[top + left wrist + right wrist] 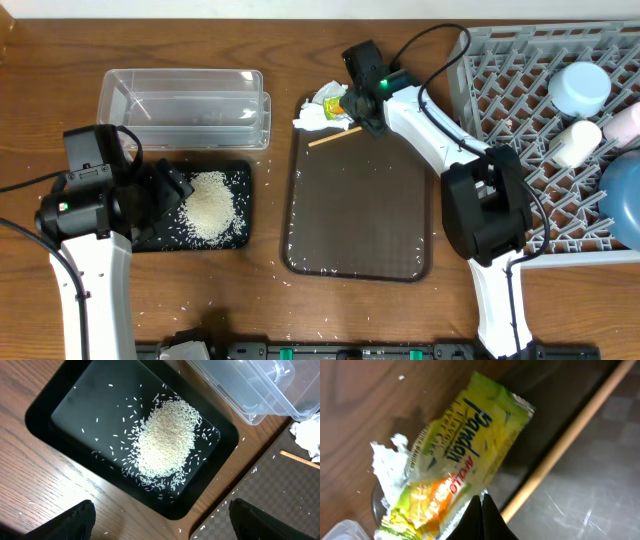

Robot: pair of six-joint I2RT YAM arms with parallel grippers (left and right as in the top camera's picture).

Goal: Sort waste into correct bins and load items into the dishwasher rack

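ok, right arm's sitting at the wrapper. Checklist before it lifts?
1. Right gripper shut: ok.
2. Snack wrapper actually pinched: cannot tell; the tips meet at its edge.
3. Napkin free of the wrapper: not ok; they touch, so it might drag along.
4. Chopstick clear of the tips: not ok; it runs in at the closed fingers.
5. Clear tub open and empty: ok.
6. Left gripper out of the way: ok; it is open, over the black tray holding the rice.
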